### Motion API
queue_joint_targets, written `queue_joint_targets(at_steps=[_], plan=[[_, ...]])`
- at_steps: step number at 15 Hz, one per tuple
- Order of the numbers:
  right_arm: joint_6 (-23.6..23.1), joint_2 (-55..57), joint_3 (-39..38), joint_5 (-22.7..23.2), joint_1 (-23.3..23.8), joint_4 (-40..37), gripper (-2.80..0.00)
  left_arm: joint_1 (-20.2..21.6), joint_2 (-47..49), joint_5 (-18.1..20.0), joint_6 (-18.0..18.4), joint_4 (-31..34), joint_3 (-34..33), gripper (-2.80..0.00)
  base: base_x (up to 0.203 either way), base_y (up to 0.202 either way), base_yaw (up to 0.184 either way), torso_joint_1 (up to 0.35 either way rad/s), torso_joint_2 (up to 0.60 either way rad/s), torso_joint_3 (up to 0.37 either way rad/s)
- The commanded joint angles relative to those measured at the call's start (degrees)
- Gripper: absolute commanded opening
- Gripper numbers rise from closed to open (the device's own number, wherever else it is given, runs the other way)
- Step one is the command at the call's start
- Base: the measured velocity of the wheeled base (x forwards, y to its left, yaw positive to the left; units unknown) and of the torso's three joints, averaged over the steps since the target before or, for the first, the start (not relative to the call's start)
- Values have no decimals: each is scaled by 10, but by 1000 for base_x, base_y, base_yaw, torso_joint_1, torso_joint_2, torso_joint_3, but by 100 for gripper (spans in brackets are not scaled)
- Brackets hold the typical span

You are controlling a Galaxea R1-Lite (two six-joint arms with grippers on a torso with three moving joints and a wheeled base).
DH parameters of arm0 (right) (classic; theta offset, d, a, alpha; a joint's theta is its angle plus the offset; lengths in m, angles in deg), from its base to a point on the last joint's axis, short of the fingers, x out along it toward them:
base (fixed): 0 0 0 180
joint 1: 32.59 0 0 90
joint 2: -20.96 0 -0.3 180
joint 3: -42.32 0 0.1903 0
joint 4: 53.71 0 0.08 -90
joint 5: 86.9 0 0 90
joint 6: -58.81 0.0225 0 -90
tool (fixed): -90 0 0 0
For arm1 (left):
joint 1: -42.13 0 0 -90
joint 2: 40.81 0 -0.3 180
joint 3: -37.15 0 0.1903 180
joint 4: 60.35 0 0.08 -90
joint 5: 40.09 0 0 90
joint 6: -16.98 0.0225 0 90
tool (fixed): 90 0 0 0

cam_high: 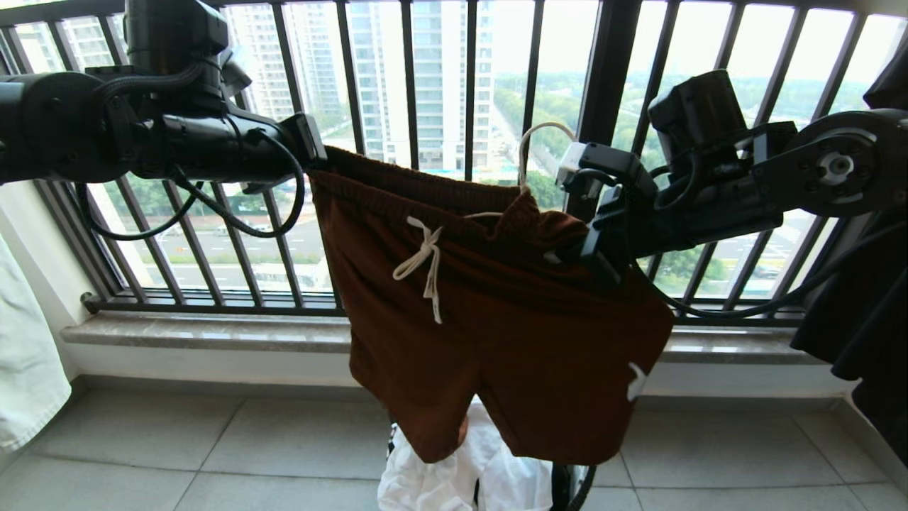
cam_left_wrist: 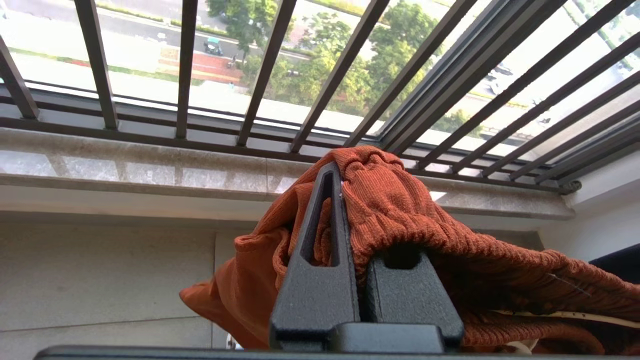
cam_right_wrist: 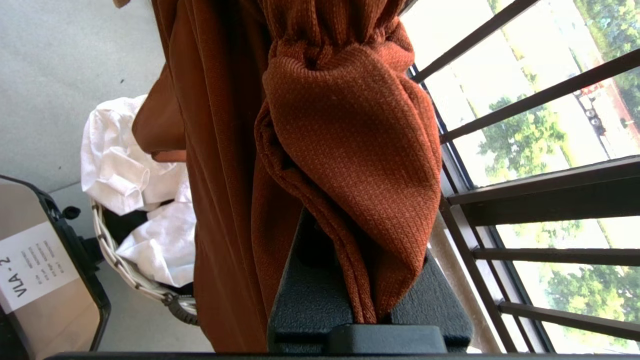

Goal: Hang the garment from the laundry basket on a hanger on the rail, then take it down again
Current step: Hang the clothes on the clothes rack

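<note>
The garment (cam_high: 496, 319), rust-brown shorts with a white drawstring, hangs spread between my two grippers in front of the balcony bars. My left gripper (cam_high: 312, 152) is shut on one end of the ribbed waistband (cam_left_wrist: 400, 200). At the other end my right gripper (cam_high: 589, 248) is shut on a bunched fold (cam_right_wrist: 350, 140). The cream-white hook of the hanger (cam_high: 528, 145) rises behind the waistband near the right gripper, and the rest of it is hidden by cloth. The laundry basket (cam_right_wrist: 120, 265) stands on the floor below the shorts. The rail is out of view.
The black balcony railing (cam_high: 610, 106) and a stone sill (cam_high: 198, 330) run close behind the shorts. White laundry (cam_high: 461, 475) fills the basket. A pale garment (cam_high: 21, 369) hangs at the far left, a black one (cam_high: 865, 312) at the far right. A black labelled box (cam_right_wrist: 45, 280) stands beside the basket.
</note>
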Motion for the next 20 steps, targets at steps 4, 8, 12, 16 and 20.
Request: queue_joint_targets(at_steps=[4,8,12,16,20], plan=[[3,19,17,5,-4,3,-280,-26,19,0,-1,37,67,-280,0,0,0,0,0,0],[29,34,39,25,-15,4,-280,-90,45,-1,0,70,111,-280,0,0,0,0,0,0],[112,35,40,52,-22,32,-280,-154,73,-42,2,65,112,-280,0,0,0,0,0,0],[219,24,0,93,-24,115,-280,-183,71,-53,2,63,116,-280,0,0,0,0,0,0],[316,15,-69,94,-35,258,-280,-206,68,-63,0,45,115,-280,0,0,0,0,0,0]])
